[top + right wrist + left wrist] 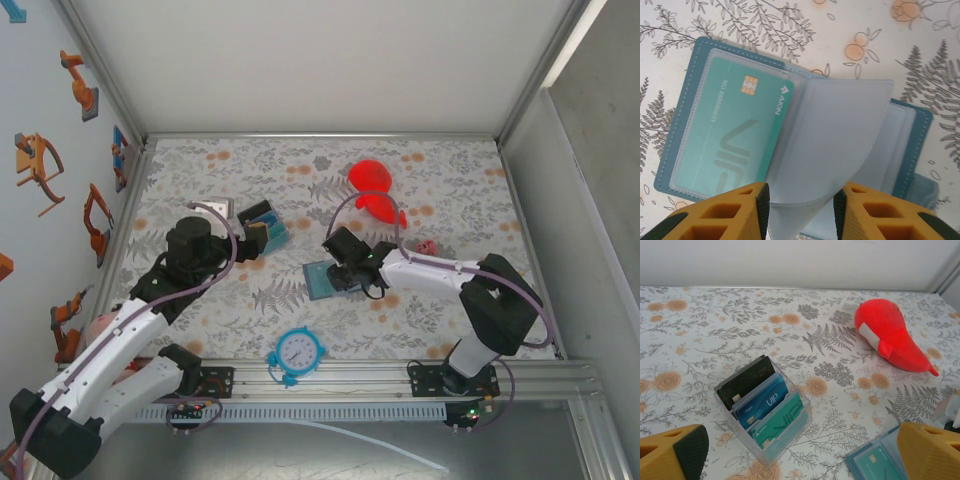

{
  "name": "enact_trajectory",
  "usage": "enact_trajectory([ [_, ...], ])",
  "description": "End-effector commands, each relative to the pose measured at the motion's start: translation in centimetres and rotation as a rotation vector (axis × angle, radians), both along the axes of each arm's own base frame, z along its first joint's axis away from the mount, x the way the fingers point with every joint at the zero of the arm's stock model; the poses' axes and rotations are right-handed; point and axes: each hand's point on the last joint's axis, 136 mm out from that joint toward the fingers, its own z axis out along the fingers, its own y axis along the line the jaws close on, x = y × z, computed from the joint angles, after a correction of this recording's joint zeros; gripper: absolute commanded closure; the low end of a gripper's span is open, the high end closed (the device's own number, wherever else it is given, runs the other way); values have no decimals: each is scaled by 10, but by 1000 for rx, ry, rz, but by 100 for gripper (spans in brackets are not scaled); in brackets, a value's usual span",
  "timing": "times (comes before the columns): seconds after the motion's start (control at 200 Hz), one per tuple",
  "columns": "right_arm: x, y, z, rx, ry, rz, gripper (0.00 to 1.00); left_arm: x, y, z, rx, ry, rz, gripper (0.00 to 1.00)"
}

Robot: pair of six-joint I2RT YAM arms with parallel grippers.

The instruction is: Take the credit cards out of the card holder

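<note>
The right gripper [801,210] has its yellow fingers [727,212] partway apart, one on each side of a clear plastic sleeve [840,130]. The sleeve is lifted and bowed up from the open card holder [922,135]. Its lower edge reaches from one pad to the other, but I cannot tell whether the pads are really pinching it.

Beneath the sleeve, the card holder lies spread open and flat on the flowered tablecloth [920,30]. A teal card [730,130] with a gold chip is tucked in the pocket on its left half. The pockets under the raised sleeve are hidden. From above, the holder sits near the middle of the table, beyond a blue clock [298,350] at the near edge and on the near side of a red soft toy [372,190].

The left gripper [802,455] has its jaws spread wide with nothing in them. Just ahead of it is a clear plastic box [785,445] with three cards standing on edge inside. A black card [747,377] is at the back, a blue one [762,402] is in the middle, and a teal one [782,422] is at the front. The box stands well to the left of the holder.
</note>
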Motion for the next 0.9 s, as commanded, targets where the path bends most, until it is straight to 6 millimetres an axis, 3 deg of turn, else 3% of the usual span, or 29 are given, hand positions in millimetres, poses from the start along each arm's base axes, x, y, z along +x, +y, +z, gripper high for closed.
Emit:
enact_trajectory([
  [0.0,7,-8,10,21,-43,-59,61,5,-7,13,45,-44,-2,3],
  [0.441,16,-42,18,37,-80,-182,64,8,-55,-30,288,3,-80,3],
  [0.706,17,-58,46,132,-116,-253,73,7,-70,-75,411,73,-119,3],
  [0.896,14,-51,66,246,-80,-247,79,4,-84,-107,466,111,-155,3],
])
